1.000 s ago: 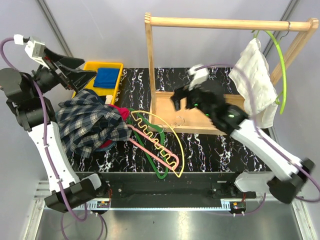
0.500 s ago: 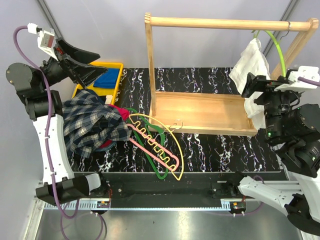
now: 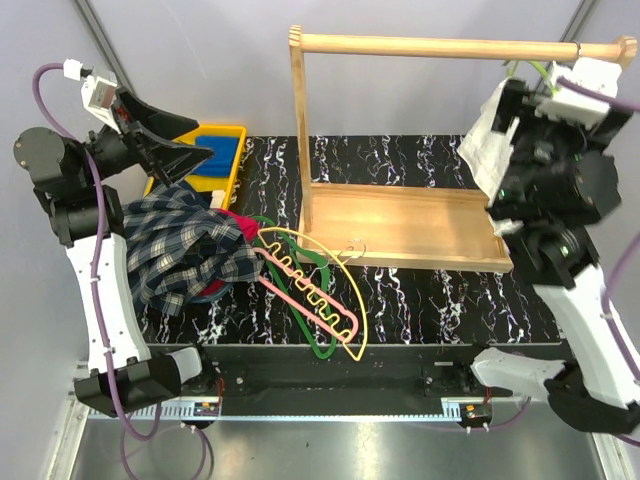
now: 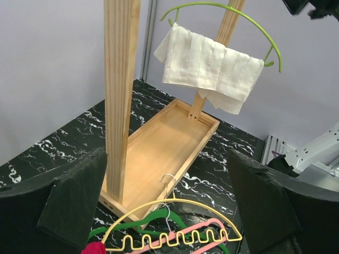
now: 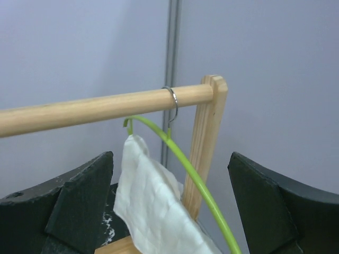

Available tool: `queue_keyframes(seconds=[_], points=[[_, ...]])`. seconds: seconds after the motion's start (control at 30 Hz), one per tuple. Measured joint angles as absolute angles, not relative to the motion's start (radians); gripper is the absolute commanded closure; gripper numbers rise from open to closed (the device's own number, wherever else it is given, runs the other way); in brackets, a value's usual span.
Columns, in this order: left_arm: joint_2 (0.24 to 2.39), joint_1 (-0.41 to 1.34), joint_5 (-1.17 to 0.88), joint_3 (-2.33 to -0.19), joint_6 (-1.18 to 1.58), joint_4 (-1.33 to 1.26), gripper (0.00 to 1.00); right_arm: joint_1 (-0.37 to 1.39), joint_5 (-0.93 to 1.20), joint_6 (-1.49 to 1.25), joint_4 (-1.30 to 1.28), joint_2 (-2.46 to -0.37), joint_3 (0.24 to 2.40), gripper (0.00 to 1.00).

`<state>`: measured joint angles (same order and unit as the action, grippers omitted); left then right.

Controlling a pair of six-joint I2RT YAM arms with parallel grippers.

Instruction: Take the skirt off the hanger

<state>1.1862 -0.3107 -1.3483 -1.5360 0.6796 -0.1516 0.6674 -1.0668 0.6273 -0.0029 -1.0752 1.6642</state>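
Observation:
The plaid skirt lies crumpled at the table's left, over a red cloth. The pale yellow hanger lies flat and bare just to its right, stacked with a pink hanger and a green hanger. In the left wrist view the yellow hanger shows below my fingers; the skirt is out of that view. My left gripper hangs open high over the table's left side, holding nothing. My right gripper is raised at the rack's right end, open and empty.
A wooden rack with a tray base and top rail stands mid-table. A white garment hangs on a green hanger hooked on the rail's right end. A yellow bin with a folded blue cloth sits back left.
My right arm swung from over the rack's tray to the right and up to the rail's end. My left gripper shifted and turned slightly. Skirt and hangers have not moved.

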Motion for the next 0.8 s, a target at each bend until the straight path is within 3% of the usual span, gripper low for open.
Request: queue_keyframes(seconds=[0.13,0.33,0.8], points=[[1.185,-0.357,-1.362,-1.513,0.691,-0.171,0.01,0.511,-1.022,0.68,0.056,-1.164,1.713,0.0],[1.185,-0.414,-1.377,-1.485,0.735,-0.223,0.01,0.328,-0.941,0.645,0.043,-1.133,1.628,0.0],[1.194,-0.434,-1.385,-1.473,0.955,-0.467,0.01,0.187,-0.651,0.281,-0.223,-1.17,1.535,0.04]])
